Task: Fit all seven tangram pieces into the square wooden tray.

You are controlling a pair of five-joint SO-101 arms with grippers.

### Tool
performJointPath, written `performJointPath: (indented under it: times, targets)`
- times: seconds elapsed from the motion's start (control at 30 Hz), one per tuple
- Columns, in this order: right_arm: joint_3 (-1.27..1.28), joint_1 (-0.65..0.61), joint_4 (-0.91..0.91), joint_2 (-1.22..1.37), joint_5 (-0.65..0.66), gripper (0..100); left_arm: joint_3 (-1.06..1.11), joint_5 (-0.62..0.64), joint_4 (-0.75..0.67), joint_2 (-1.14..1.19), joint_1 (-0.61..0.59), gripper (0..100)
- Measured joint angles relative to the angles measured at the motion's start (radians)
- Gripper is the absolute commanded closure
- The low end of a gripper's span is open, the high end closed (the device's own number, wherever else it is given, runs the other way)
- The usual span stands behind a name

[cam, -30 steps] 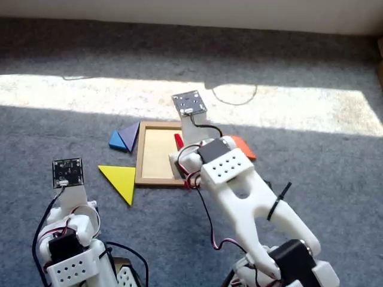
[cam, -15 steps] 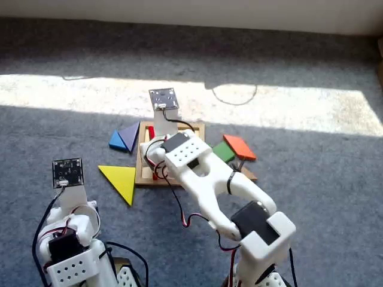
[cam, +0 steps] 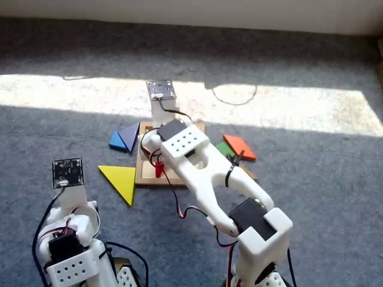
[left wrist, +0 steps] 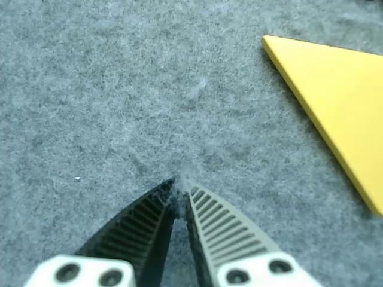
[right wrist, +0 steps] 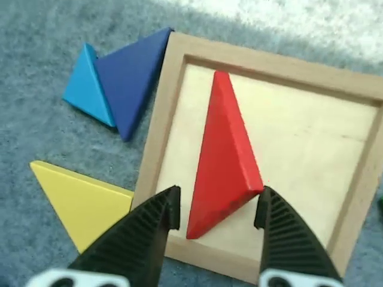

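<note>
1. Grey carpet [cam: 335, 179] covers the work surface. A sunlit band [cam: 299, 110] crosses it beyond the pieces.

2. Right arm [cam: 203, 170] stretches forward over the wooden tray [right wrist: 154, 143]. Right gripper [right wrist: 219, 191] hangs above the tray's near edge, jaws apart, one on either side of the wide end of the red triangle [right wrist: 224, 161]. One fingertip [right wrist: 263, 197] sits at a corner of that piece and the other is just beside its edge. Whether either pad presses on it cannot be told.

3. Left arm [cam: 72, 239] stands at the near left, well apart from the tray. Left gripper [left wrist: 179, 194] is above bare carpet, jaws closed together and holding nothing.

4. The tray lies flat on the carpet, mid-scene. The red triangle is the one piece seen inside it, its narrow tip pointing at the far rim.

5. Yellow triangle [cam: 121, 179], the largest loose piece, lies on the carpet just beside the tray's left rim.

6. Dark blue triangle [right wrist: 134, 75] lies outside the tray's far-left corner, against the rim.

7. Light blue triangle [right wrist: 87, 89] touches the dark blue one on the side away from the tray.

8. Orange piece [cam: 240, 146] and green piece [cam: 224, 149] lie together on the carpet right of the tray, partly behind the right arm.
</note>
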Motion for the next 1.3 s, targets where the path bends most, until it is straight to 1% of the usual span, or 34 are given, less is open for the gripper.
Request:
performJointPath:
  times: [0.23,0.3,0.37,0.43,0.47,0.53,0.6,0.67,0.77,0.93,1.03,1.13,1.3]
  targets:
    - [-0.120,0.046,0.198,0.000,0.000,79.6,0.000,0.000,0.000,0.000,0.000,99]
    - [-0.155,0.054,0.270,0.000,0.025,80.6,0.000,0.000,0.000,0.000,0.000,99]
    - [-0.195,0.057,0.348,0.000,0.057,86.4,0.000,0.000,0.000,0.000,0.000,99]
    - [-0.233,0.057,0.425,0.000,0.075,96.4,0.000,0.000,0.000,0.000,0.000,99]
    - [-0.250,0.057,0.459,0.000,0.081,99.8,0.000,0.000,0.000,0.000,0.000,99]
    - [-0.281,0.060,0.493,0.000,0.103,98.1,0.000,0.000,0.000,0.000,0.000,99]
    - [-0.299,0.074,0.514,0.000,0.147,99.5,0.000,0.000,0.000,0.000,0.000,99]
    - [-0.305,0.087,0.514,0.000,0.164,99.5,0.000,0.000,0.000,0.000,0.000,99]
    - [-0.281,0.109,0.466,0.000,0.175,99.4,0.000,0.000,0.000,0.000,0.000,99]
    - [-0.107,0.157,0.253,0.017,0.190,99.4,0.000,0.000,0.000,0.000,0.000,99]
    - [0.006,0.186,0.110,0.017,0.262,99.4,0.000,0.000,0.000,0.000,0.000,99]
    - [0.081,0.198,0.009,0.017,0.328,99.4,0.000,0.000,0.000,0.000,0.000,99]
    - [0.143,0.195,-0.094,0.017,0.347,99.4,0.000,0.000,0.000,0.000,0.000,99]
